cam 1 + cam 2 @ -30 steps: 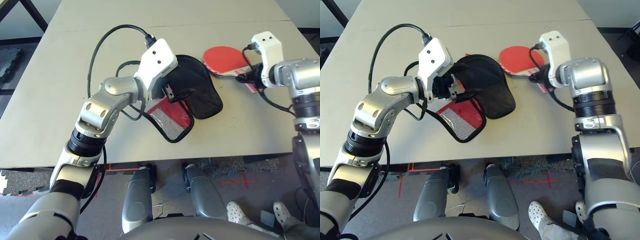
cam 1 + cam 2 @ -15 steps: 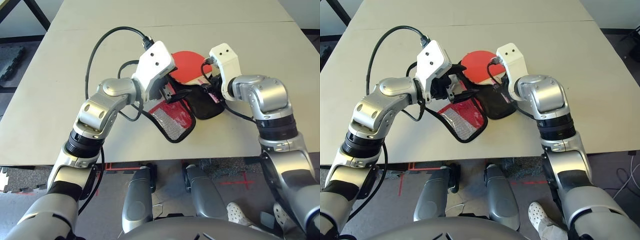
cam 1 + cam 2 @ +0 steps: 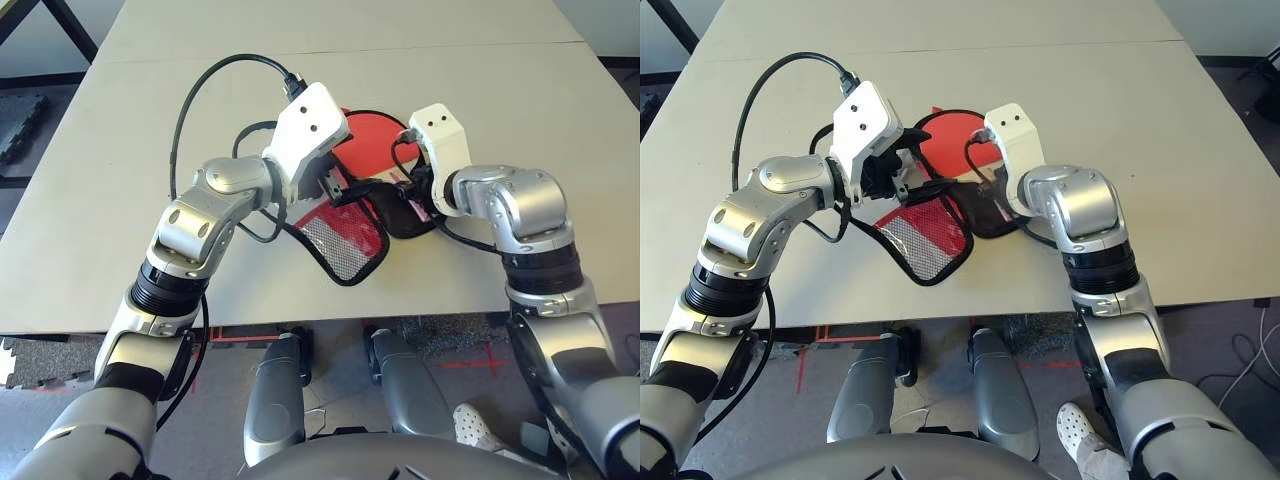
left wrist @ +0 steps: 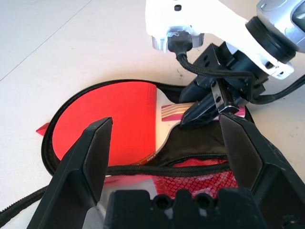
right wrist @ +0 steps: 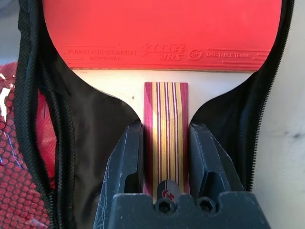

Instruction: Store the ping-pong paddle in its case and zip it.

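I am pinching the stiff, light paddle [image 5: 162, 57] by its handle with my right gripper [image 5: 164, 157], laying it in the floppy case [image 4: 200, 143] mid-desk, my left gripper [image 4: 164, 143] gaping wide.

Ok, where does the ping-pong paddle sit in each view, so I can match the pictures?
Left eye: ping-pong paddle, upper centre, between both wrists.
Right eye: red face upper centre, left of the right wrist.
Left wrist: left of centre, inside the open case.
Right wrist: fills the top, handle running down between the right tool fingers.
Shared landmark: the case's black zip edge around the paddle.
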Action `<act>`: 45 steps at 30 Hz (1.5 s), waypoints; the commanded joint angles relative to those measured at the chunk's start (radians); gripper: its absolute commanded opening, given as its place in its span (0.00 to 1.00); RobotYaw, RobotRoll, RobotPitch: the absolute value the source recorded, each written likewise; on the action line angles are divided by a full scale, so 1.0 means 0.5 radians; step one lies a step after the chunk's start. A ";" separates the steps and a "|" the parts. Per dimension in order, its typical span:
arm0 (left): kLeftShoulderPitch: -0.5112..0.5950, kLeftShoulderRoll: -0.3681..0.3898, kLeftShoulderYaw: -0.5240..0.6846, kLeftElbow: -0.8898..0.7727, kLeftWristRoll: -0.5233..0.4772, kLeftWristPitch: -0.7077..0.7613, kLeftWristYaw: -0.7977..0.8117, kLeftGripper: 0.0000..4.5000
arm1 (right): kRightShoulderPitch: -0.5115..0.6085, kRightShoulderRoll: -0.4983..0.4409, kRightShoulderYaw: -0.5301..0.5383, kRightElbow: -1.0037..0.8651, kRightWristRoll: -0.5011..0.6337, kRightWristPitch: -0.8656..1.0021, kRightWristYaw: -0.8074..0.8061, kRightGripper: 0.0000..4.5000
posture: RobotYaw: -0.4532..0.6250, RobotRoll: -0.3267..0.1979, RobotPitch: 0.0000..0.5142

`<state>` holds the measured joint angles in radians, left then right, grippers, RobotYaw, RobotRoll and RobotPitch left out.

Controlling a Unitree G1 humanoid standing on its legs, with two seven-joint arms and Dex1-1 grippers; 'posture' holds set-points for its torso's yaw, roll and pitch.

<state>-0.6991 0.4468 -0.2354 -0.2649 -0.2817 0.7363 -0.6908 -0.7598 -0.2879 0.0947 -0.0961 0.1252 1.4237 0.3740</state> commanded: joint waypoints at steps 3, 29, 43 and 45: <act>0.022 0.016 0.003 -0.055 0.006 0.017 -0.001 1.00 | -0.044 0.008 -0.096 0.013 0.119 0.177 0.020 0.55 | 0.49 0.62 0.43; 0.723 1.222 0.820 0.237 0.106 -0.410 -0.406 1.00 | -0.280 -0.699 -0.225 0.942 0.407 -1.039 0.738 0.99 | 0.56 0.62 0.42; 0.437 0.539 0.198 -0.066 0.112 -0.223 -0.295 1.00 | -0.297 -0.671 -0.434 1.358 0.262 -1.696 0.488 0.99 | 0.50 0.62 0.42; 0.343 0.478 0.147 -0.096 0.087 -0.158 -0.310 1.00 | -0.312 -0.682 -0.461 1.439 0.265 -1.701 0.481 0.99 | 0.50 0.62 0.42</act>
<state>-0.5168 0.6970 -0.1302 -0.2888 -0.2221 0.6240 -0.8338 -0.9232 -0.6173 -0.1118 0.5855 0.2620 0.5842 0.6218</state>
